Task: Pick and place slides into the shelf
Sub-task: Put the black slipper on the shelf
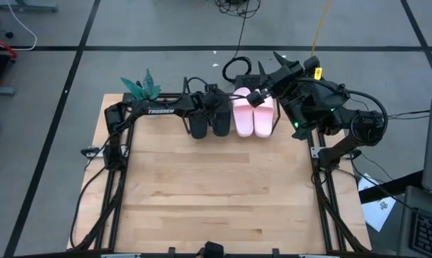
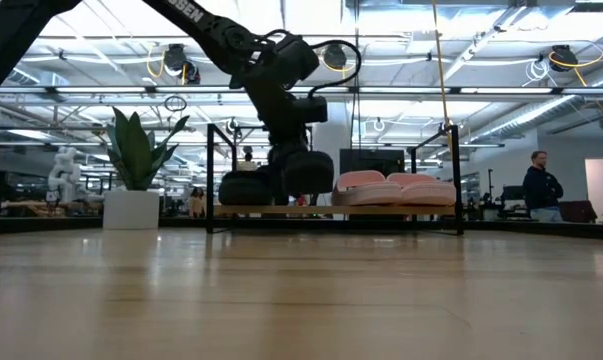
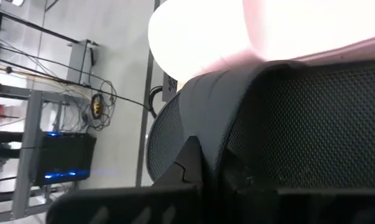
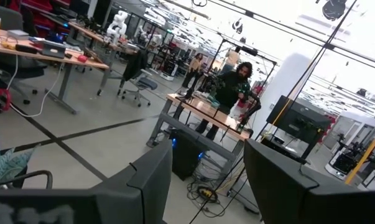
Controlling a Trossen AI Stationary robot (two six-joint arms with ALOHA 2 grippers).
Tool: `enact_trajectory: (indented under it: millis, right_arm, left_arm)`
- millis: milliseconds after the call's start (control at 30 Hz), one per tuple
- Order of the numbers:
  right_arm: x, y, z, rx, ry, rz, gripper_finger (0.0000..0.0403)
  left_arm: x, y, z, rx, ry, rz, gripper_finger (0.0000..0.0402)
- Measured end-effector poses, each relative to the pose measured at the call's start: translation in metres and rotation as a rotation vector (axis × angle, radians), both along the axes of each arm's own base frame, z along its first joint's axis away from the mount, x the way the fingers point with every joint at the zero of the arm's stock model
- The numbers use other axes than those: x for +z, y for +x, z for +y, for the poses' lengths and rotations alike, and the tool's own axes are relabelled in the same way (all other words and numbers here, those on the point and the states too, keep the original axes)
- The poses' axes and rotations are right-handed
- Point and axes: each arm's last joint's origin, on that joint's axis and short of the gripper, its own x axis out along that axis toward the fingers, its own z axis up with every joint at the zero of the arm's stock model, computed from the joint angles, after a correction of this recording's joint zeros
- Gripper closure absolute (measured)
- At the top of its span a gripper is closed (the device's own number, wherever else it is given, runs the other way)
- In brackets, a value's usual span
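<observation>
Two black slides [image 1: 208, 118] and two pink slides [image 1: 253, 116] lie side by side on the shelf [image 2: 421, 211] at the table's far edge. In the low view the pink pair [image 2: 391, 189] rests sole-down on the board. One black slide [image 2: 246, 188] lies left of the other [image 2: 307, 172], which sits a little higher. My left gripper [image 1: 212, 100] reaches in from the left and is shut on that higher black slide. My right gripper [image 1: 251, 99] hovers open over the pink slides' far ends, and its wrist view [image 4: 206, 165] shows the room and some plant leaves. My left gripper holds the black slide nearest the pink pair by its wide strap [image 3: 237, 106]. One finger [image 3: 188, 167] lies against the strap's edge, and the other is hidden behind the strap. The arm comes down from above [image 2: 291, 120], and the slide sits slightly above the board.
A potted plant [image 1: 140, 87] stands on the table near its far left corner. The shelf's black wire posts [image 2: 209, 180] rise at both ends of the board. The wide wooden tabletop [image 1: 216, 193] stretches toward the near edge. People [image 2: 541, 185] stand in the room beyond.
</observation>
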Motion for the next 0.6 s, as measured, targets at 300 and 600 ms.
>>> enact_trajectory:
  millis: [300,600]
  right_arm:
    - [0.000,0.000,0.000,0.003,0.010,-0.023,0.0213]
    - [-0.001,0.002,0.001,0.039,0.005,-0.034,0.0213]
  left_arm:
    - [-0.026,-0.005,0.000,-0.014,-0.003,0.035,0.0402]
    - [-0.030,-0.005,0.000,-0.015,0.033,0.005,0.0401]
